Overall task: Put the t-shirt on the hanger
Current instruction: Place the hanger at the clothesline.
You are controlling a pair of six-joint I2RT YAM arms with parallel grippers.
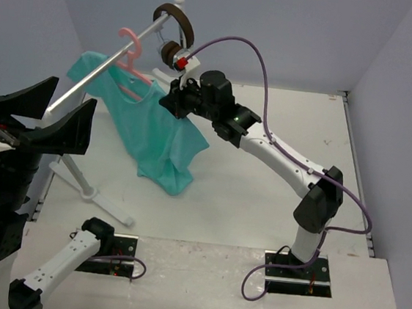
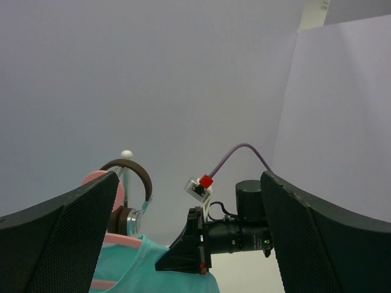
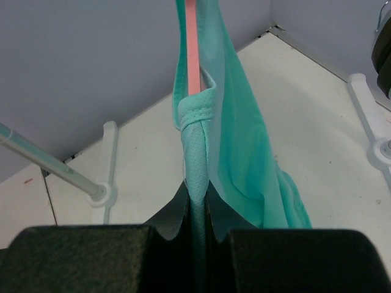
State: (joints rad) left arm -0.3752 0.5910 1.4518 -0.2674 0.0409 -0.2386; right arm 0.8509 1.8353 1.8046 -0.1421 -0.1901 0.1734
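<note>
"Where's the soft teal-green short-sleeved t-shirt [image 1: 153, 130] now?"

"Hanging under the long white metal rail [image 1: 99, 80], draped over the thin pink plastic hanger [image 1: 131, 49] that is hooked on that rail."

"And the arms?"

"The right gripper [image 3: 197, 190] is up beside the rail, its jaws nipped tight on a bunched, stitched edge of the shirt just under the hanger's pink arm. The left gripper [image 1: 72, 96] is out by the rail's nearer end, jaws spread wide, holding nothing."

"How will the shirt handle?"

"Light and limp, I'd say. It folds wherever it's pinched and could slide off smooth plastic. Best taken by a thick hem or shoulder seam, not the loose middle. A hard tug would probably swing the hanger on the rail."
</note>
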